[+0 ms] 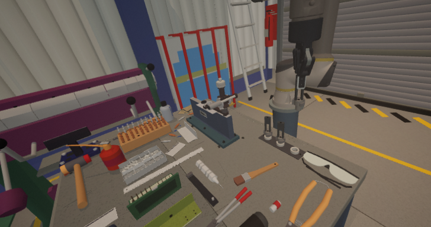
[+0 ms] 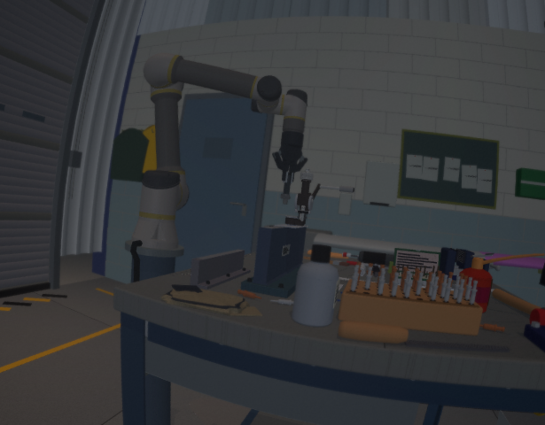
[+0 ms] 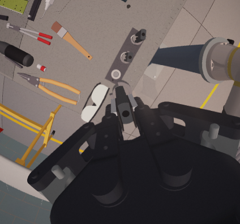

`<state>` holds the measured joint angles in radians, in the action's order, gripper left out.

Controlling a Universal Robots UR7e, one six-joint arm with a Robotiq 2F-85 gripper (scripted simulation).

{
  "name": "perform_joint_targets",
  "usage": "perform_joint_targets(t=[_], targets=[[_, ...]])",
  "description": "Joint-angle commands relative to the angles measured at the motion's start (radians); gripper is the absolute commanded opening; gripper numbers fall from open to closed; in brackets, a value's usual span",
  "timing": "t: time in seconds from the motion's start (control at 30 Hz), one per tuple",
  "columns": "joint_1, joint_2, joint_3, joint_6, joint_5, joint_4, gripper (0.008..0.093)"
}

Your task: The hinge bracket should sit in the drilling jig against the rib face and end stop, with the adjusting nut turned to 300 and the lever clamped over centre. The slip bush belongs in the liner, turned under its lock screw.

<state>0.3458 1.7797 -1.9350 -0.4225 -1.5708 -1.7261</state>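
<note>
The slip bush (image 1: 298,100) (image 3: 121,104), a dark stem with a pale collar at its lower end, hangs upright between the fingers of my gripper (image 1: 300,89) (image 3: 122,108), which is closed on its stem high above the bench's right side. Below it lies the dark bush rack (image 1: 285,144) (image 3: 126,55), with two more bushes standing in it and an empty pale ring (image 1: 294,149) (image 3: 116,74) at its near end. The blue drilling jig (image 1: 212,119) (image 2: 279,258) stands to the left, its clamp post and lever (image 1: 221,97) on top.
An orange drill block (image 1: 143,132) sits left of the jig, beside a white bottle (image 2: 314,290). Safety glasses (image 1: 330,168), orange pliers (image 1: 310,203), a brush (image 1: 255,174) and a red oil can (image 1: 111,156) lie on the bench. The robot's base pedestal (image 1: 285,116) stands behind the rack.
</note>
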Motion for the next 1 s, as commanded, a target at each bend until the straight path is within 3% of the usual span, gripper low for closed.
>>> perform_joint_targets(t=[0.0, 0.97], targets=[[0.000, 0.001, 0.001, -0.004, 0.000, -0.001, 0.0080], [-0.052, 0.035, -0.025, -0.069, 0.000, 0.007, 0.0080]])
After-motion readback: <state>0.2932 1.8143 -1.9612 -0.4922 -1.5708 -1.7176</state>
